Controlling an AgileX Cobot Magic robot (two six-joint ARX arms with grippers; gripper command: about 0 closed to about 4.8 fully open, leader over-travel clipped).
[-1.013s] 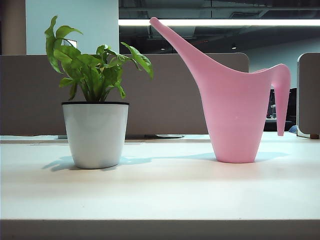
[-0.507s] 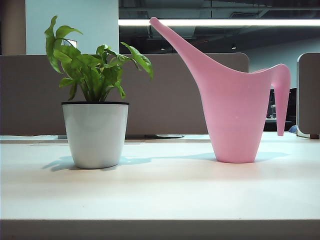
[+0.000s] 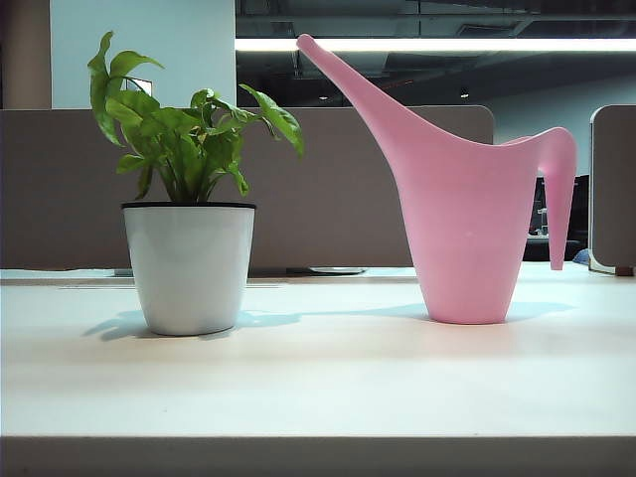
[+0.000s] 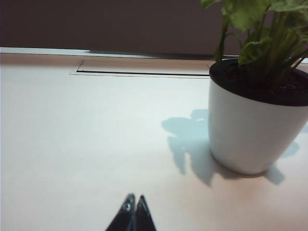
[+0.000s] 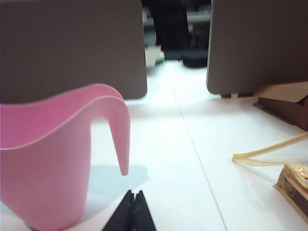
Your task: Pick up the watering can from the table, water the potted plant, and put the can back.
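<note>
Both fingers [image 4: 134, 204] [image 5: 134, 199] together, apart from can [image 5: 48, 159].

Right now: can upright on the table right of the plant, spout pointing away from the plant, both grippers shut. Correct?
One error: the watering can has its spout rising toward the potted plant, with the handle on the far side, as the exterior view shows. It stands upright on the table, and the left gripper and right gripper are shut.
</note>
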